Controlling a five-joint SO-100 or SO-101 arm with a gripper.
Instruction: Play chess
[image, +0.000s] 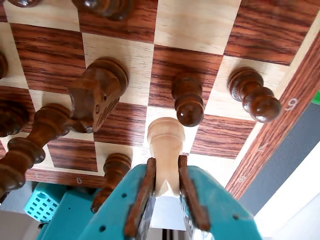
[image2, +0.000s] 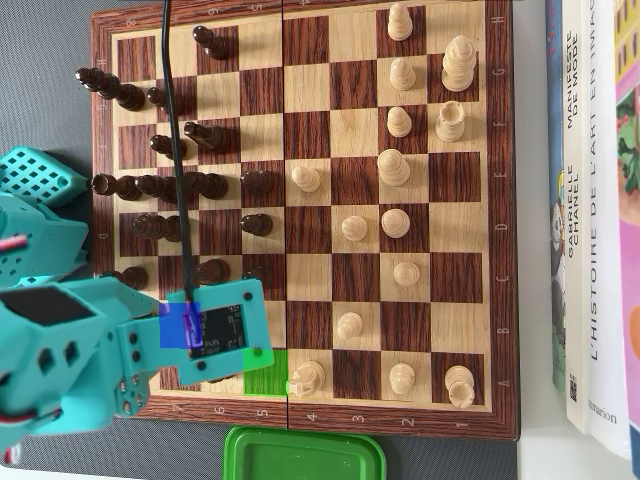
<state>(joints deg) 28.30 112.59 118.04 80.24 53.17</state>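
Observation:
In the wrist view my teal gripper (image: 165, 162) with brown pads (image: 142, 195) is shut on a light wooden chess piece (image: 165, 142), over a light square near the board's corner. I cannot tell whether the piece touches the board. Dark pieces stand around it: a knight (image: 97, 95), two pawns (image: 188, 100) (image: 255, 97), a tall turned piece (image: 30, 145) and a pawn (image: 114, 172) beside the jaw. In the overhead view my arm's wrist (image2: 215, 330) covers the gripper and the held piece at the chessboard's (image2: 505, 200) lower left.
In the overhead view dark pieces (image2: 160, 185) crowd the board's left half and light pieces (image2: 395, 165) the right. A green container (image2: 300, 455) lies below the board, books (image2: 600, 200) to its right, and a teal basket (image2: 35, 175) to its left.

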